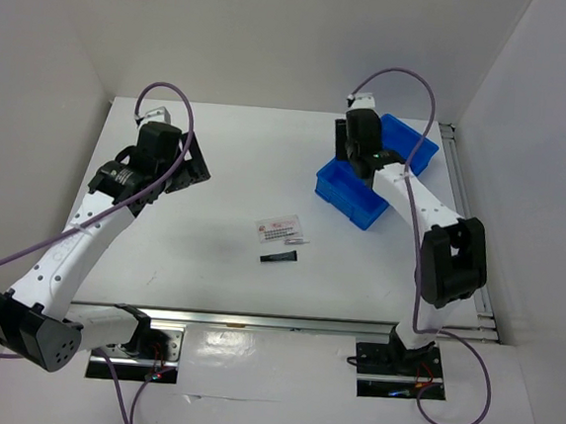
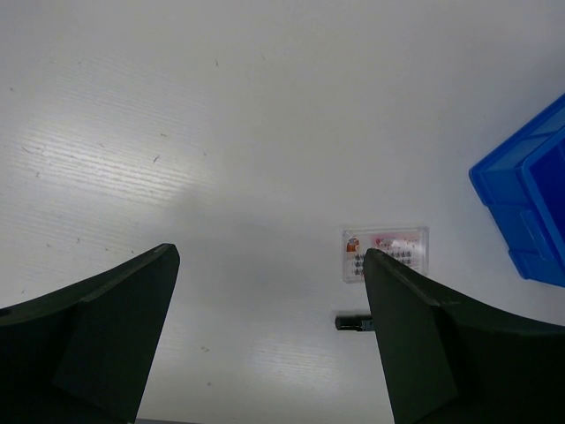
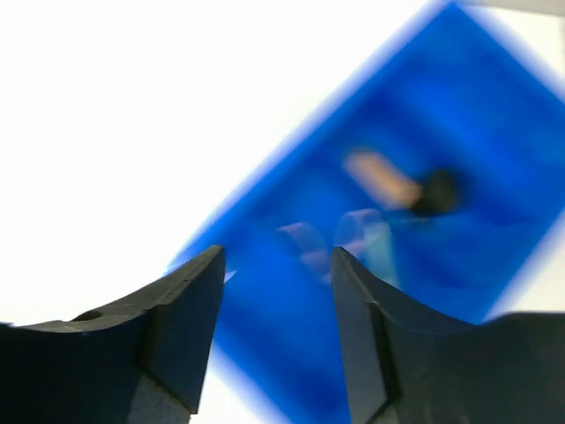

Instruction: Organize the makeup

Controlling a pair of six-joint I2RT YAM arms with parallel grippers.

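Note:
On the table's middle lies the white red-printed sachet (image 1: 283, 230) (image 2: 386, 252), with the slim black tube (image 1: 279, 257) (image 2: 351, 321) just in front of it. My left gripper (image 1: 190, 160) (image 2: 269, 252) hovers open over bare table to their left, holding nothing. My right gripper (image 1: 353, 144) (image 3: 278, 265) hangs open above the blue bin (image 1: 358, 204) (image 3: 291, 353), with nothing between its fingers. In the blurred right wrist view the lavender-handled scissors lie in the bin under the fingertips. Farther in lies the tan cylinder (image 3: 381, 178) with its black cap (image 3: 439, 191).
The blue bin (image 2: 530, 203) stands at the back right of the table, near the right wall. White walls enclose the table on three sides. A metal rail runs along the near edge by the arm bases.

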